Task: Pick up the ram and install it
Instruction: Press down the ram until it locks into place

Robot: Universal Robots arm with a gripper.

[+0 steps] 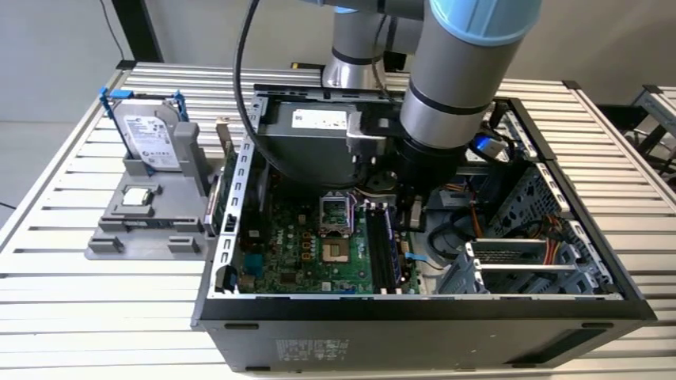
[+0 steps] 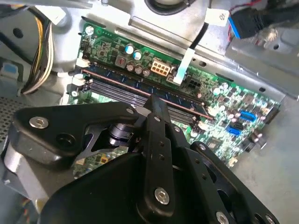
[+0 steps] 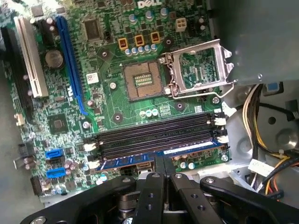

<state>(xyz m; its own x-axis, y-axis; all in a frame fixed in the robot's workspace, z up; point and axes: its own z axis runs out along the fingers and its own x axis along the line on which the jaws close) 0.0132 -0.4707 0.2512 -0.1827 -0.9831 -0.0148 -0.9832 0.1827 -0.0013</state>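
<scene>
The ram (image 3: 189, 150) stands on edge in the outermost memory slot (image 3: 154, 135) of the motherboard (image 3: 107, 107) — a thin dark strip with a pale label. Its long axis runs along the slot bank. The end effector (image 3: 162, 164) sits directly above its midpoint, fingers nearly together — we judge them clamped on its upper edge.

Open black desktop computer case (image 1: 423, 313) lying on its side upon a slatted metal table (image 1: 95, 309). Inside the case, a green motherboard (image 3: 107, 100) carries an empty square processor socket (image 3: 141, 80) with its silver retention frame (image 3: 201, 70) hinged open, and a long blue expansion slot (image 3: 70, 63). At the exterior view's left, a grey plastic fixture (image 1: 148, 214) holds an upright silver hard drive with white label (image 1: 148, 134) and a small square silver processor chip (image 1: 136, 197).
</scene>
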